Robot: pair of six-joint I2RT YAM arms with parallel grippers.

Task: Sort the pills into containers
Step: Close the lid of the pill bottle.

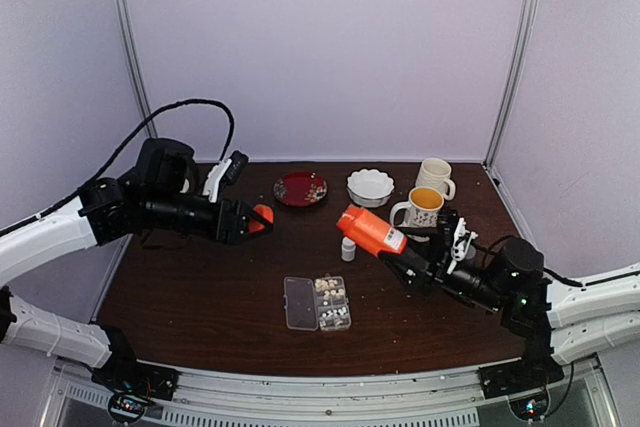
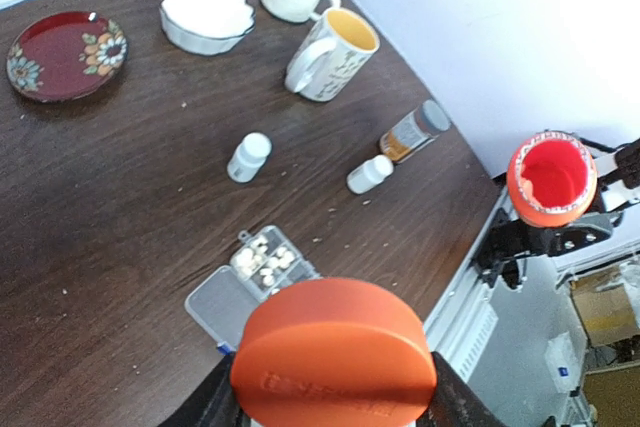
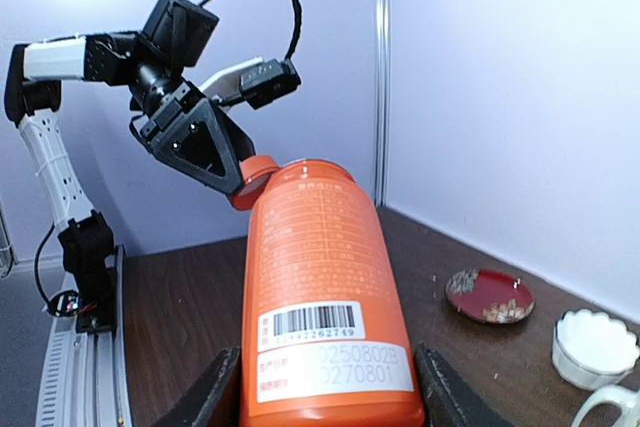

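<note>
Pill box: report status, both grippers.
Left gripper shut on orange cap. Right gripper shut on orange bottle, uncapped. Pill box open, some pills inside. Small white bottle stands beyond.

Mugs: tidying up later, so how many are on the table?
2: a cream mug at the back right, and a yellow-lined mug just in front of it. None seem hidden.

The top view looks down from behind; both wrist views (close behind their jaws) share its table point(image 1: 200, 297).

robot lab test booth, plain white panel walls point(image 1: 320, 47), metal corner posts point(image 1: 130, 47), dark wood table point(image 1: 200, 297), aluminium rail point(image 1: 330, 387) at its near edge, cabled robot arms point(image 1: 50, 232)
</note>
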